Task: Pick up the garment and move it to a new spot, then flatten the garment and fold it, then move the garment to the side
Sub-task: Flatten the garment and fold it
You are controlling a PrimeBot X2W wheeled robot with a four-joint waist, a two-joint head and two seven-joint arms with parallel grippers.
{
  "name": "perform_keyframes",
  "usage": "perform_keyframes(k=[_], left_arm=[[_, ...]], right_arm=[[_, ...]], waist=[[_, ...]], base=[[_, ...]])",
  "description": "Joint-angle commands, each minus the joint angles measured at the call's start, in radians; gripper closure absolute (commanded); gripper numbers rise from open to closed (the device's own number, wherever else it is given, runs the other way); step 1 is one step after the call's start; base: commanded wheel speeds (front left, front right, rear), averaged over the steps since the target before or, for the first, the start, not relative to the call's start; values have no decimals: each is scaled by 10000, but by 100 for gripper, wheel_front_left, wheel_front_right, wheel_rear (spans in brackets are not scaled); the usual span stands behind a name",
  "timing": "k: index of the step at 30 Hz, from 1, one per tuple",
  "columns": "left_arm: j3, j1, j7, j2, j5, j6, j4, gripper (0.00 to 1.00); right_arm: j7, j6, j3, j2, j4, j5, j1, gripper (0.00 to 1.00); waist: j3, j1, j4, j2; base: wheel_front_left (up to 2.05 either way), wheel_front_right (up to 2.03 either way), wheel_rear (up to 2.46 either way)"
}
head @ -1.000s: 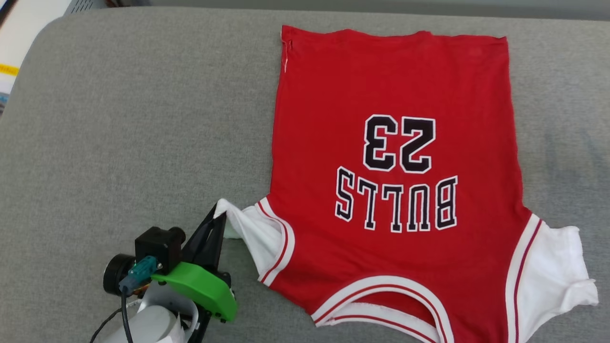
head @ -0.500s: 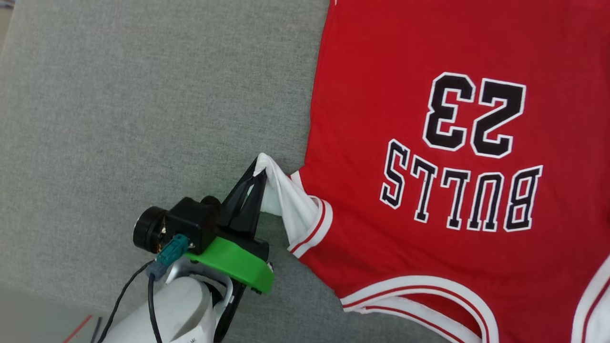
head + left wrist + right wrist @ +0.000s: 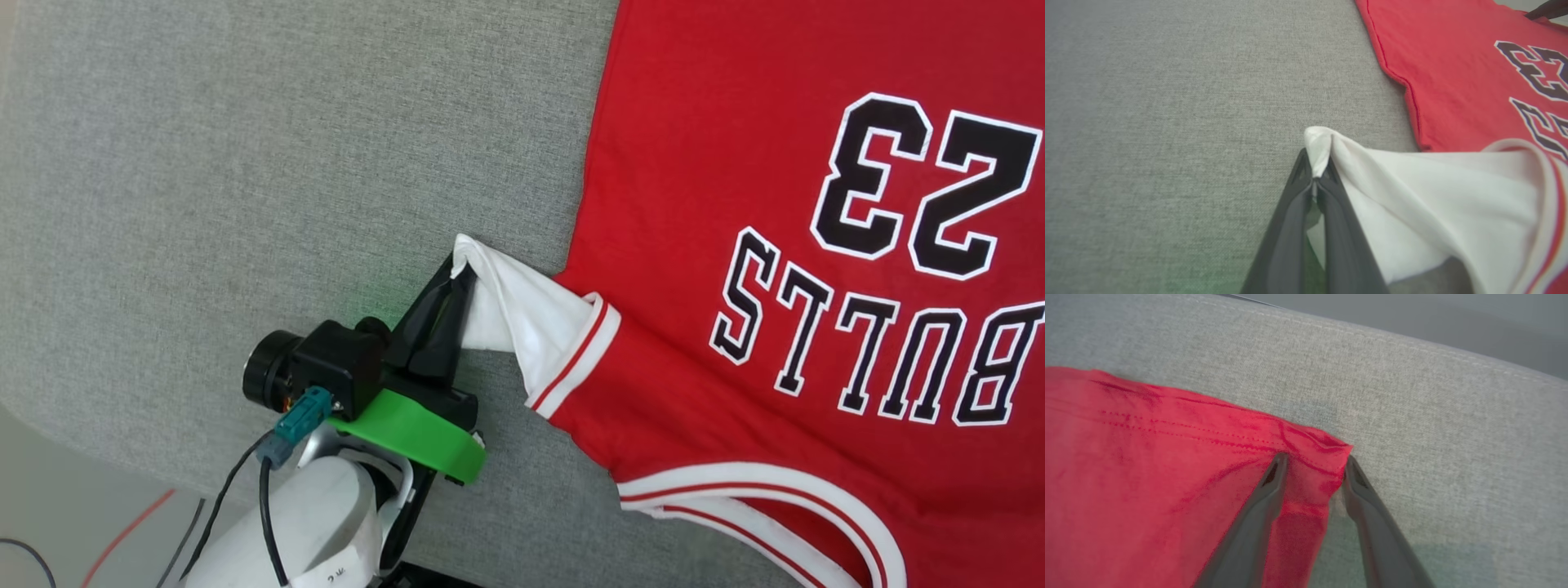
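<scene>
— On the grey tabletop (image 3: 245, 163), our shirt, the garment (image 3: 775, 245), lies spread out, and its numbers (image 3: 922, 188) look upside down to us. What do we do now?

— We think we are smoothing it flat. Our left fingers (image 3: 433, 318) are pinched shut on the tip of the white sleeve (image 3: 531, 318).

— Is the sleeve flat?

— Not yet. The tip is lifted a little off the tabletop, like a small tent. The red part lies down flat.

— And the other side?

— Our right fingers (image 3: 1255, 514) are apart, with a corner of the red hem (image 3: 1331, 451) between them. They hold nothing.

— So how do we do it well?

— We should close the right fingers on that corner and catch all the cloth there. Then we pull softly, each side away from the other, and stay low. If we tug hard, the whole shirt may slide or bunch up.

— How is our left arm?

— Its pale forearm (image 3: 286, 531) comes up from the lower left of the head view. The fingers point up and to the right, at the sleeve. Our right fingers lean down low over the hem corner, near the edge of the tabletop.
</scene>
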Motion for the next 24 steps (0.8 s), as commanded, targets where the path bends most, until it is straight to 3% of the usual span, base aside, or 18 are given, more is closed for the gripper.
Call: perform_keyframes(k=[1, 11, 18, 24], left_arm=[[102, -62, -54, 9, 94, -39, 99, 100], [592, 807, -54, 180, -59, -91, 492, 100], [859, 1613, -49, 499, -292, 60, 597, 100], [1038, 2205, -48, 767, -483, 215, 613, 100]], right_arm=[[25, -7, 308, 187, 378, 48, 743, 100], [-1945, -7, 1068, -176, -460, 865, 1330, 100], [-3391, -7, 1947, -1566, -2254, 2030, 3746, 100], [-4435, -7, 1336, -2312, -3307, 2757, 6223, 100]], waist=[[-225, 0, -135, 0], [-2101, 0, -934, 0], [-3386, 0, -1631, 0], [-4046, 0, -2308, 0]], base=[[0, 0, 0], [0, 0, 0], [0, 0, 0], [0, 0, 0]])
